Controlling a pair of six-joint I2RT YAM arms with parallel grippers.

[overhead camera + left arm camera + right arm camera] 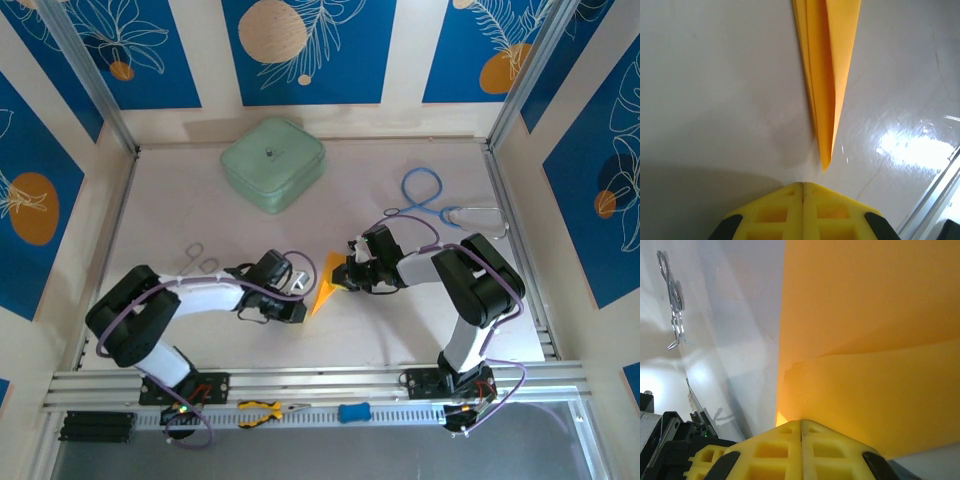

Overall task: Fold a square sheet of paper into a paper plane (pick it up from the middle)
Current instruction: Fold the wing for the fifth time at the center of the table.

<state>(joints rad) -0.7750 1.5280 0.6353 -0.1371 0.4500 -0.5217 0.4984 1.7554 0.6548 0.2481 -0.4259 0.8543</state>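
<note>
The paper plane (326, 283) is a slim orange-yellow dart lying on the table between my two grippers, its nose pointing toward the near left. In the left wrist view its creased body (827, 75) narrows to a point just ahead of my left gripper (803, 184), which is shut, empty and a small gap short of the nose. From above, the left gripper (297, 310) sits at that tip. My right gripper (343, 275) is at the wide tail end. Its yellow fingers (801, 421) are shut, with their tips against the layered paper (865, 340). No paper shows between them.
A mint-green case (273, 163) stands at the back centre. Blue-handled scissors (425, 195) lie at the back right, and a metal tool (200, 258) lies behind the left arm. Yellow-handled pliers (262, 411) and a blue object (353, 411) rest on the front rail.
</note>
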